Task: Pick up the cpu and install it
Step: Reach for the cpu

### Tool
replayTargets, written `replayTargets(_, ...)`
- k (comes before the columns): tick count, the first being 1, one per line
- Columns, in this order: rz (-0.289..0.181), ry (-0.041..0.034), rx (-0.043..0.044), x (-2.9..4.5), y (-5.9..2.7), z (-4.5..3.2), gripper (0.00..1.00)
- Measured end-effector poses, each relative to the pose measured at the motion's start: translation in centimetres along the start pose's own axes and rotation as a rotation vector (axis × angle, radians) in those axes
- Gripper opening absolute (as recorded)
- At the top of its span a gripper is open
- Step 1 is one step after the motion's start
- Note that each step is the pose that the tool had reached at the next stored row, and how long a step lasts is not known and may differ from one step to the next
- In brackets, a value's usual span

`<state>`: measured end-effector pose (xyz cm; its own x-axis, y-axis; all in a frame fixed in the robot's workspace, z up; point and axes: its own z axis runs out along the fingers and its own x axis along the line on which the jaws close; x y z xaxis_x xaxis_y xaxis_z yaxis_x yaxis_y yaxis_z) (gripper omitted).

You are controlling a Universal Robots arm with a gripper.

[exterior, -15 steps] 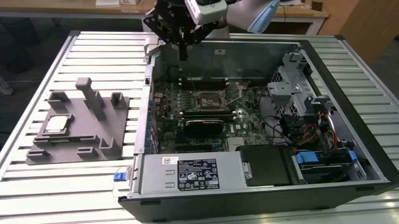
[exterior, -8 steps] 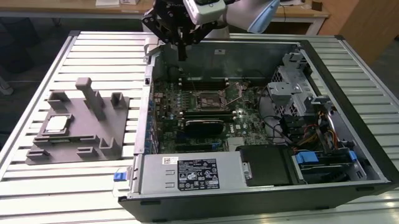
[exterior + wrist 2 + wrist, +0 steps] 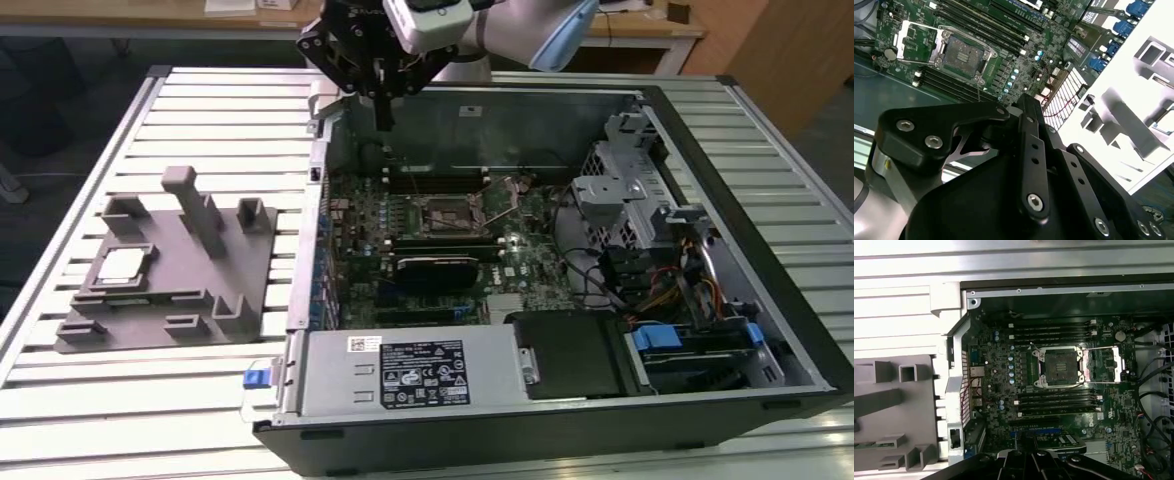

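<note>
Claw (image 3: 383, 122) over case (image 3: 534, 93), cpu (image 3: 123, 264) on fixture (image 3: 200, 292)

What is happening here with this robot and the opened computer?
A robot arm is set to install a cpu in the open computer case. Its end effector hangs above the case, near the back wall. The cpu lies on the grey fixture at the exterior view's left, not yet picked up. The motherboard socket stands open and empty.

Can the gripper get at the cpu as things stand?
Probably yes: the cpu lies uncovered on the grey fixture; the gripper hangs in open air above the computer case beside it.
</note>
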<state>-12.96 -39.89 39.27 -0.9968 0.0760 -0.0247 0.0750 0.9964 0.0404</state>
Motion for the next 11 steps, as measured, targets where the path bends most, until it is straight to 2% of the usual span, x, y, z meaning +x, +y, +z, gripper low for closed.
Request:
replayTargets(4, 0.000, -0.0001, -0.0001, 0.06, -0.01, 0.00, 0.11)
replayTargets(11, 0.000, -0.0001, -0.0001, 0.58, -0.05, 0.01, 0.11)
